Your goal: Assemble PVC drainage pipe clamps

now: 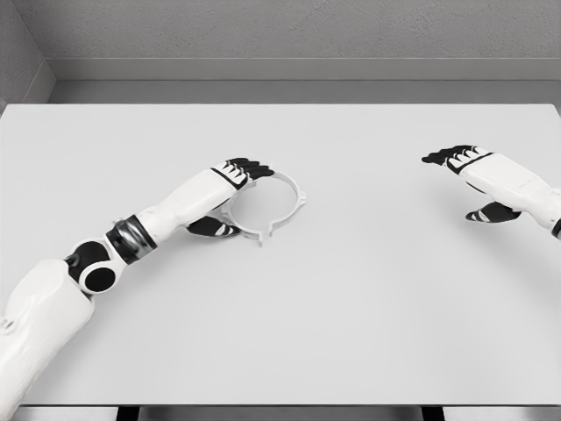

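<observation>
A white ring-shaped clamp (270, 205) lay flat on the white table (351, 316), a little left of the frame's middle. The left hand (230, 189) rested at the ring's left edge, fingers over its rim and thumb below, seemingly gripping it. At the right of the frame the right hand (478, 180) hovered, fingers apart, holding nothing.

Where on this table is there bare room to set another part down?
The table is bare across the near strip and the middle stretch between the clamp ring and the right hand; the far strip too. It is crowded only at the ring, where the left hand reaches over its left side.
</observation>
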